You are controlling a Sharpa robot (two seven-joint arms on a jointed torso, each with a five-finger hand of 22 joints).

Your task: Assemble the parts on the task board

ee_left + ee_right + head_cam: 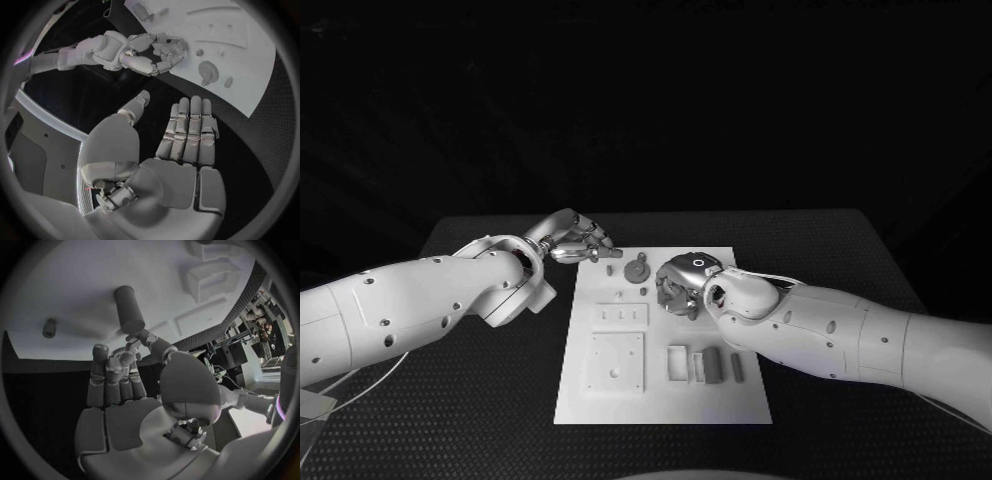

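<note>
The white task board (661,400) lies in the middle of the black table. My right hand (681,285) hovers low over its far half, fingers curled down. In the right wrist view a dark cylinder part (128,310) is on the board, and the thumb tip (139,336) touches its near end; whether the right hand (125,385) pinches it is unclear. A small dark part (49,328) lies to one side. My left hand (574,240) is at the board's far left corner. That left hand (184,135) has straight fingers and holds nothing. A round part with a peg (636,268) lies between the hands.
On the board's near half are a slotted plate (620,316), a square plate (615,362), two hollow blocks, a dark cylinder and a thin rod. Small parts (610,268) lie near the left hand. Bare black table runs along both long sides of the board.
</note>
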